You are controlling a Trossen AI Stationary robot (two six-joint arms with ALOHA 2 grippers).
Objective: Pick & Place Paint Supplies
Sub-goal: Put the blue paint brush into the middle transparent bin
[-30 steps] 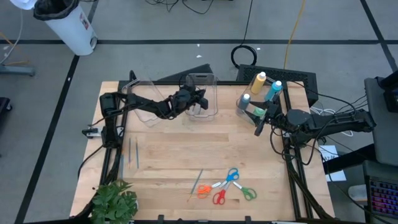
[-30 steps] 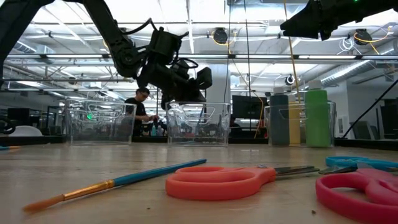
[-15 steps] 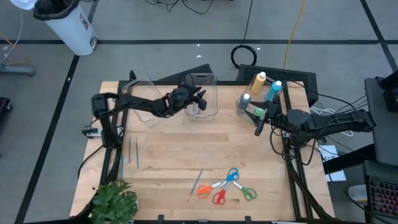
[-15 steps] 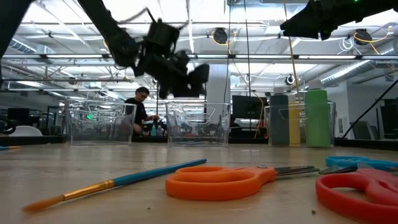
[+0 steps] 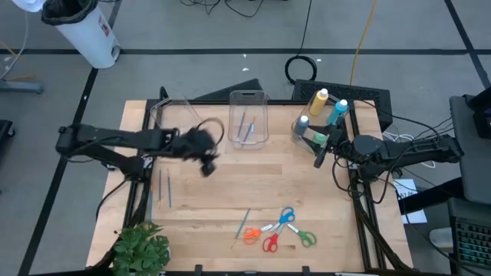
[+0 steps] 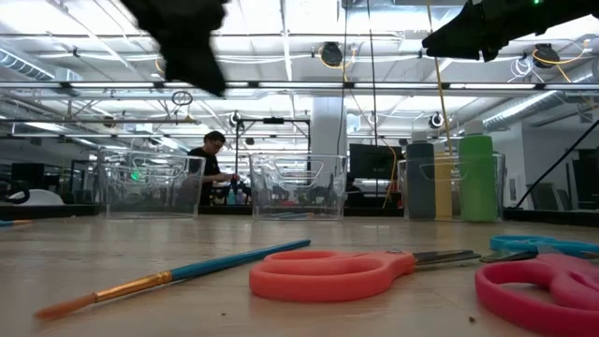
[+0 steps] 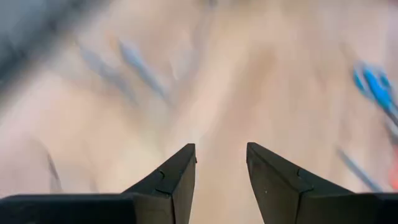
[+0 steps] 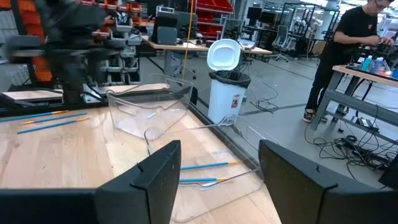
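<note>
Brushes (image 5: 246,128) are lying inside the middle clear bin (image 5: 248,116), the landmark at the table's back edge. Two more brushes (image 5: 163,187) are resting on the wood well to its left, toward the table's front. The left gripper (image 5: 207,163) is hanging over bare wood just in front and left of that bin, fingers parted and grasping nothing. Paint bottles (image 5: 318,115) are crowding another bin to its right, with the right gripper (image 5: 321,157) waiting beside them, released and empty. Scissors (image 5: 280,228) and one brush (image 5: 242,225) are lying far in front of the middle bin.
</note>
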